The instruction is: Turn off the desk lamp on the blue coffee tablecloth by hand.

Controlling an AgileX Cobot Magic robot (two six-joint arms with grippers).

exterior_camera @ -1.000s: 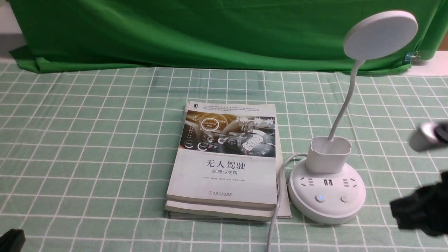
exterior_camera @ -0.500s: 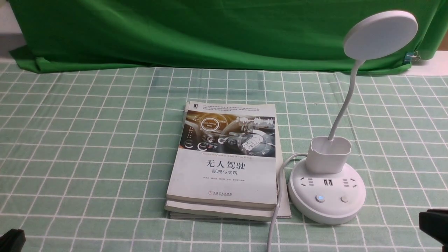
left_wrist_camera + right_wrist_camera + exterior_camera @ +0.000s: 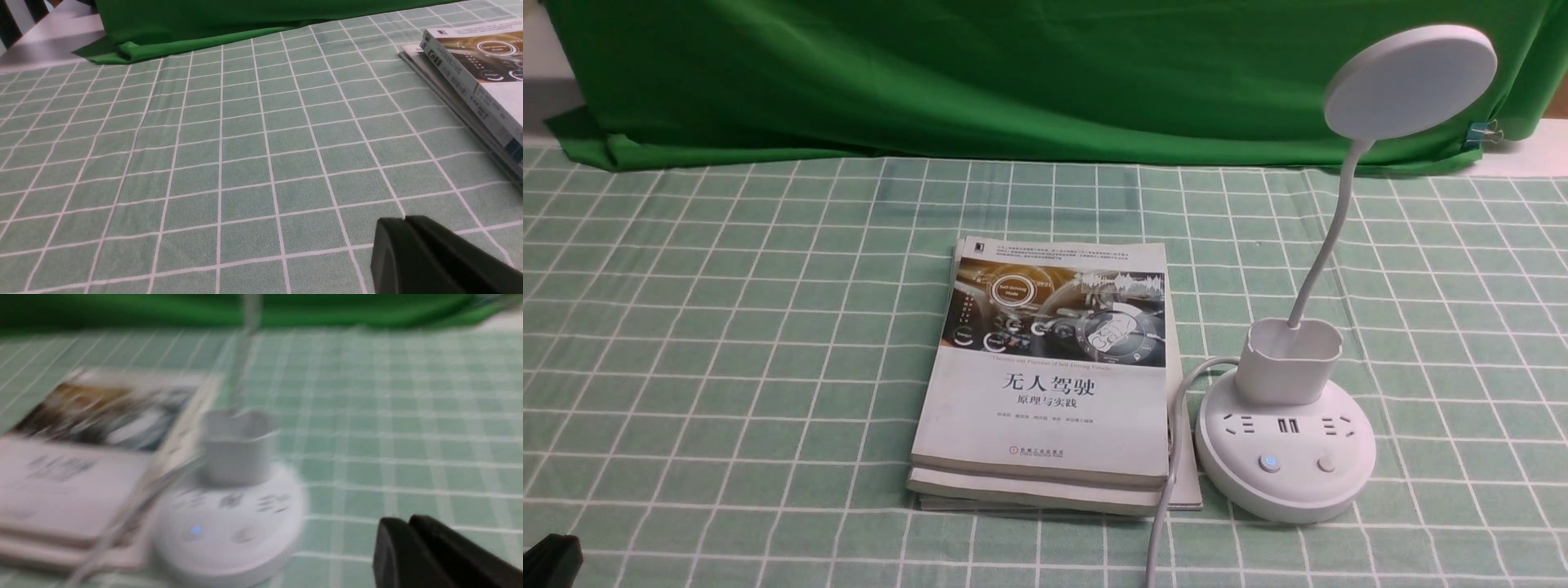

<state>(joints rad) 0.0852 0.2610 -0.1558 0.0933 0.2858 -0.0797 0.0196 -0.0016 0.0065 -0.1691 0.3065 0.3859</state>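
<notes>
The white desk lamp [image 3: 1286, 445] stands on the pale green checked tablecloth [image 3: 727, 343] at the right, its disc head [image 3: 1410, 80] raised on a thin neck. Its round base shows a blue-lit button [image 3: 1268, 463] and a plain button [image 3: 1327, 465]. My right gripper [image 3: 406, 522] is shut and empty, out of the front view; in the blurred right wrist view it sits beside the lamp base [image 3: 229, 522], apart from it. My left gripper [image 3: 404, 222] is shut and empty, well above the cloth, with only a black corner [image 3: 551, 559] in the front view.
A stack of books [image 3: 1045, 384] lies just left of the lamp; it also shows in the left wrist view [image 3: 474, 69]. The lamp's white cord [image 3: 1168, 482] runs between books and base to the front edge. A dark green backdrop cloth [image 3: 980, 73] hangs along the back.
My right arm has drawn back to the right, leaving the front view. The lamp, books and left gripper have not moved.
</notes>
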